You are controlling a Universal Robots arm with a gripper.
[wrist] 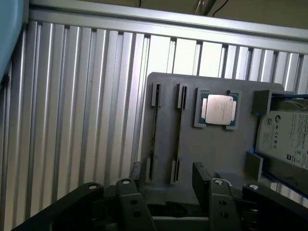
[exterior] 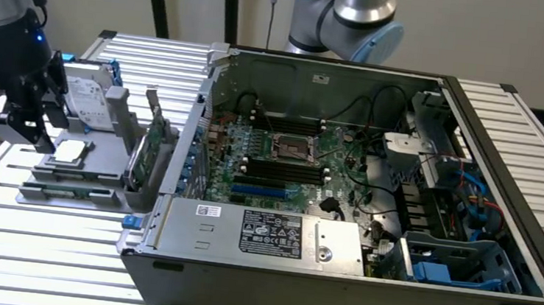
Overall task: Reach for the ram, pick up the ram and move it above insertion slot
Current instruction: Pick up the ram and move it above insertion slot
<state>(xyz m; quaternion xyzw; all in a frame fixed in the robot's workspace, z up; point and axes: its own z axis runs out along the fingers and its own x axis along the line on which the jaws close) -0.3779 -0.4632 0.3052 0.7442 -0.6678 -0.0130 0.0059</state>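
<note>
One processor (wrist: 220, 109) lies between ram (wrist: 155, 130) and hard drive (wrist: 284, 137).

We count two robot arms, the claw arm (exterior: 8, 18) at nine o'clock in the exterior view and the rear arm (exterior: 353, 19) at twelve, and one claw (wrist: 168, 169) with two fingers (wrist: 201, 179). On one table (exterior: 45, 266) stands one open computer case (exterior: 338, 299), holding one motherboard (exterior: 279, 190), one processor socket (exterior: 292, 148) and one power supply (exterior: 255, 232). At nine o'clock of the case, one gray holder (wrist: 211, 149) carries one processor chip (wrist: 219, 109), one hard drive (wrist: 284, 139), one upright green card (exterior: 158, 141) and two long slots (wrist: 155, 130).
</note>
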